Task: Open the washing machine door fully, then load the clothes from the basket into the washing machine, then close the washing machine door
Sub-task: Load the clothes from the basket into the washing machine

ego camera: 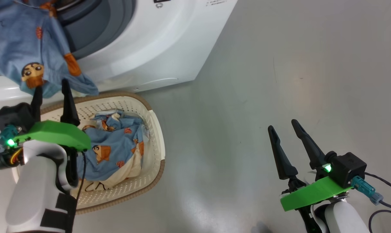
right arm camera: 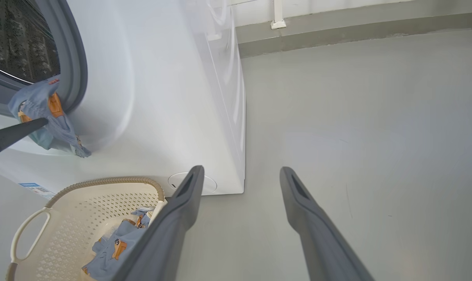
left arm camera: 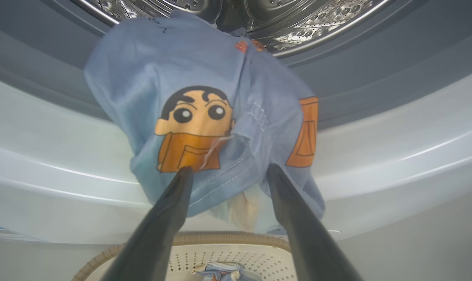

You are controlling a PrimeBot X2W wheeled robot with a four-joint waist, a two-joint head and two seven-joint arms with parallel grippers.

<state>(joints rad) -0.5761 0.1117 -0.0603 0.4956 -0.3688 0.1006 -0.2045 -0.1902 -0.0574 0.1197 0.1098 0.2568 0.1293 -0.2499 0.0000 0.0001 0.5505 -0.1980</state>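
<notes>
Left gripper [ego camera: 51, 84] and right gripper [ego camera: 282, 124] stand spread; clothes [ego camera: 17, 42] drape washing machine [ego camera: 156, 42] lip; label [right arm camera: 34, 188] seemingly illegible.

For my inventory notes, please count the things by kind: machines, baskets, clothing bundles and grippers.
Washing machine: 1
Basket: 1
Clothing bundles: 2, one hanging from the machine, one in the basket
Grippers: 2, left gripper and right gripper, both open
Total: 6

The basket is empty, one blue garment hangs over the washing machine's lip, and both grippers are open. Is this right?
No: the head view shows a blue garment and cream cloth in the basket. The rest holds: the hanging garment over the lip of the washing machine, left gripper and right gripper open.
</notes>
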